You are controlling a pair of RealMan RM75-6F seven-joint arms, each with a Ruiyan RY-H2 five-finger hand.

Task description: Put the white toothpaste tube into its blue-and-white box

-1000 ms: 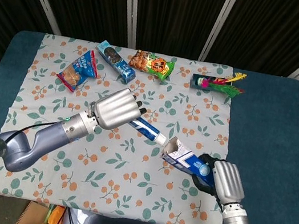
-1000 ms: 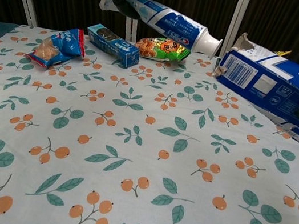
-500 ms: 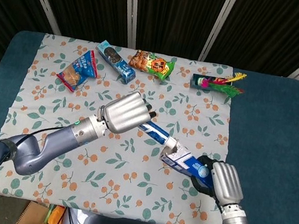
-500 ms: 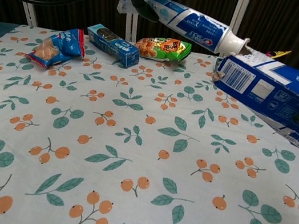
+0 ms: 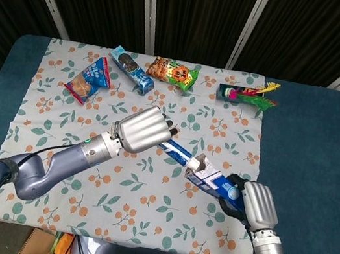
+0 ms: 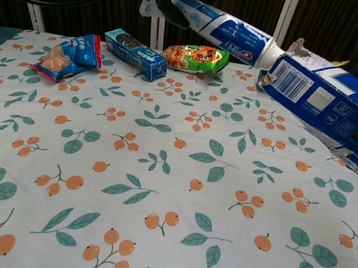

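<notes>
Your left hand [image 5: 144,130] grips the toothpaste tube [image 6: 219,26] by its tail end, fingers wrapped over it, held up off the table above the flowered cloth [image 5: 147,182]. The tube runs down and to the right, and its white cap end sits right at the open mouth of the box [image 6: 336,106]; in the chest view the cap looks just inside the torn flaps, though how far in you can't tell. Your right hand [image 5: 255,204] holds the box at its far end, fingers closed around it, with the box tilted so its open end points up toward the tube. Both tube and box are in the air over the right part of the cloth. At the back of the cloth lie a blue snack bag [image 5: 90,79], a blue cookie pack [image 5: 131,70], an orange-green snack bag [image 5: 173,73], and well apart to the right a dark box with bright feathers [image 5: 248,95]. The table [image 5: 305,144] under the cloth is blue.
</notes>
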